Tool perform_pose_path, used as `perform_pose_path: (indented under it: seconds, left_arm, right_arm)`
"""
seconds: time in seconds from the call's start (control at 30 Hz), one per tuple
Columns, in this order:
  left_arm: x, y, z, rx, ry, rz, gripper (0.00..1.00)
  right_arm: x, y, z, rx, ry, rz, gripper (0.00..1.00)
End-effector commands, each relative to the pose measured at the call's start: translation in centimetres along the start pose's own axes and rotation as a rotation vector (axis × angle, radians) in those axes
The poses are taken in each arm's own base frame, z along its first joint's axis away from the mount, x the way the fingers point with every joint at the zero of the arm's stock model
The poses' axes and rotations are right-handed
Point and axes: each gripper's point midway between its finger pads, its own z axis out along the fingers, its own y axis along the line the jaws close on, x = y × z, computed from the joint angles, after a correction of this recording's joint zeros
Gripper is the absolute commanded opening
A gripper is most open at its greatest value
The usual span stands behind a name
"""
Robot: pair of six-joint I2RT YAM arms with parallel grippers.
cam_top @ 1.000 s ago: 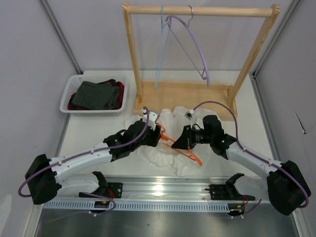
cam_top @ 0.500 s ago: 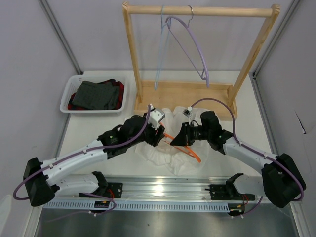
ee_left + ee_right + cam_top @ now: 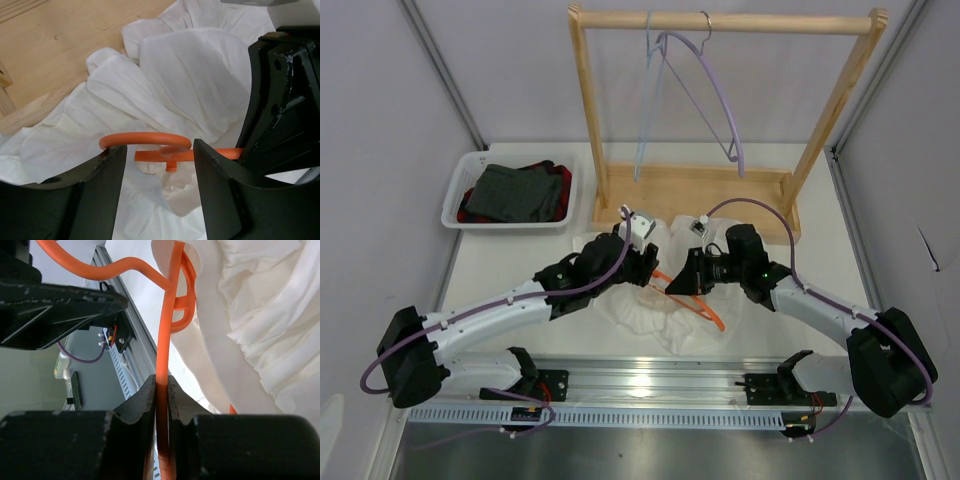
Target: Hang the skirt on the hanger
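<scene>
Above the tabletop (image 3: 520, 260), just in front of the wooden rack (image 3: 700, 190), the orange hanger (image 3: 712, 314) is held partly inside the rumpled white skirt (image 3: 645, 310), with fabric bunched over part of it. Right end effector (image 3: 161, 390) is clamped on the hanger's arm. Left end effector (image 3: 159, 165) is spread wide, with the hook between its fingers.

Bright, even light, soft shadows, fg blurry

table (image 3: 500, 258) | white basket (image 3: 510, 224) far-left | wooden rack (image 3: 690, 190) rear | skirt (image 3: 645, 312) centre

hanger (image 3: 163, 340) partly hidden under skirt (image 3: 260, 315)
</scene>
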Motion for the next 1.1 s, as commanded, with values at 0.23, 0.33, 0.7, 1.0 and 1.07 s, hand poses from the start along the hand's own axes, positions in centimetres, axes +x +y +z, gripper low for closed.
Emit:
perform_pose_path:
  seconds: [0.23,0.33,0.7,1.0,1.07]
  left_arm:
    - [-1.4,0.8,0.8,-0.079,-0.145,-0.153,0.58]
    - [-1.4,0.8,0.4,-0.066,-0.193,-0.187,0.55]
    - [-0.7,0.1,1.2,-0.028,-0.219,-0.219,0.32]
    - [-0.8,0.9,1.0,-0.07,-0.23,-0.222,0.0]
    - [-0.6,1.2,1.0,-0.083,-0.225,-0.215,0.0]
  right_arm:
    - [-0.9,0.0,0.0,0.016,-0.009,-0.02,0.0]
    - [-0.7,-0.1,0.0,0.021,-0.002,-0.021,0.0]
    - [-0.8,-0.2,0.0,0.034,-0.001,-0.025,0.0]
    - [-1.0,-1.0,-0.6,0.136,-0.001,-0.006,0.09]
    - [-1.2,-2.2,-1.2,0.226,-0.017,0.023,0.3]
